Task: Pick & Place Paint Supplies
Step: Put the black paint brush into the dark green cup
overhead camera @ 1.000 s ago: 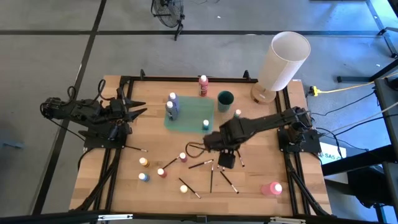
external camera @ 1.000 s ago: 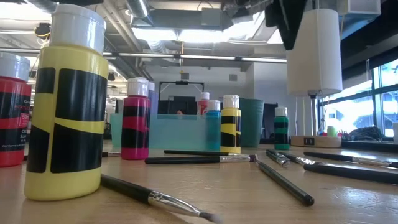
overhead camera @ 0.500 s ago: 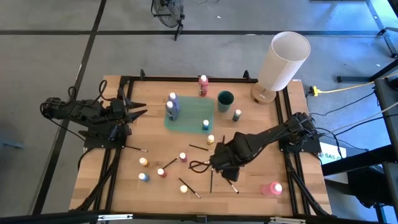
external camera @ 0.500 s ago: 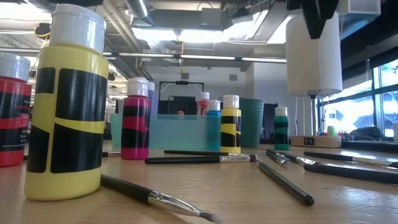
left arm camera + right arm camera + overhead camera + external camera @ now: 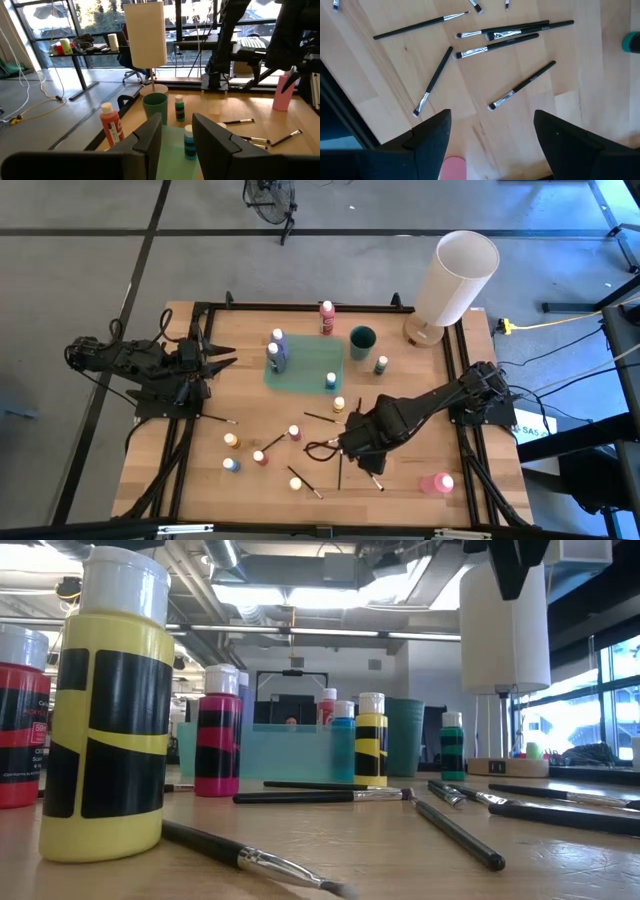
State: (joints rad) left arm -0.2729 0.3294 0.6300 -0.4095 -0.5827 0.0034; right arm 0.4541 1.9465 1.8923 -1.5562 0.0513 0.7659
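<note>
Small white-capped paint bottles stand about the wooden table: red (image 5: 327, 317), green (image 5: 381, 364), yellow (image 5: 339, 404), pink (image 5: 294, 432), orange (image 5: 231, 439). Others stand on the teal tray (image 5: 310, 358). Thin dark brushes (image 5: 520, 87) lie flat near the table's near middle. My right gripper (image 5: 362, 452) hangs open above them, pointing down, its fingers (image 5: 432, 135) touching nothing. My left gripper (image 5: 177, 120) waits at the table's left side (image 5: 228, 360), level and open, with nothing between its fingers.
A big white cylinder (image 5: 455, 278) stands on a round base at the far right corner. A dark green cup (image 5: 362, 339) stands beside the tray. A larger pink bottle (image 5: 437, 483) stands near the near right corner. Bare wood shows between the left arm and the tray.
My right gripper has swung toward the table's near edge, staying open and pointing down, and now hangs over the scattered brushes. The wrist has turned a little. Nothing on the table has moved.
</note>
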